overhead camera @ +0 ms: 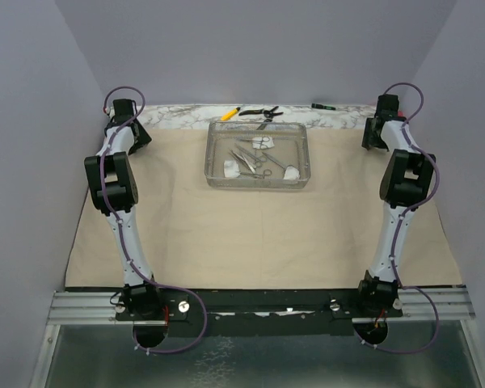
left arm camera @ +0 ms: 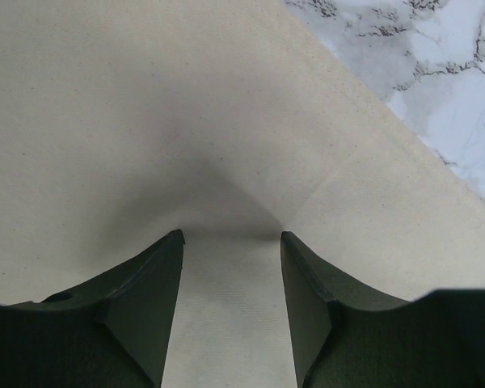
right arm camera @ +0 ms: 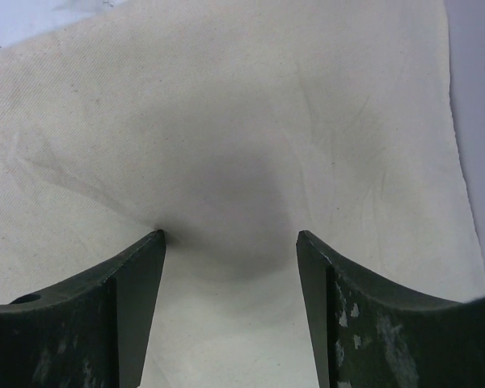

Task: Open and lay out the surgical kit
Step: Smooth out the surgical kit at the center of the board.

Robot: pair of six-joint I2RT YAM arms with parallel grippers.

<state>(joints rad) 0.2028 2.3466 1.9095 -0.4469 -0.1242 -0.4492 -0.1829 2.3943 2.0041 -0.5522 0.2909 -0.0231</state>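
**Wrap open, tray uncovered, contents not yet set out**

The beige cloth wrap [overhead camera: 259,242] lies spread flat, and the clear tray [overhead camera: 212,153] sits on its far half, midway between the arms. Inside the tray are the steel clamps [overhead camera: 250,158], the thin tweezers [overhead camera: 276,164] and three white gauze balls [overhead camera: 231,169]. Nothing has been lifted out onto the cloth.

The left gripper [left arm camera: 231,236] is well to the left of the tray, at the far corner of the cloth where the marble tabletop [left arm camera: 461,97] shows. Its jaws are about half open with nothing between them. The right gripper [right arm camera: 230,234] is well to the right of the tray, also partly open and empty over bare cloth. The fingertips look pressed to the fabric, but the shadow makes actual contact hard to confirm.

The unwrapping step looks about finished. Next, one arm would need to move in to the tray, come down with narrowed jaws on a single item and set it on open cloth nearer than the tray. The black-handled pliers [overhead camera: 261,111] and yellow pen [overhead camera: 230,113] beyond the tray are not part of this.
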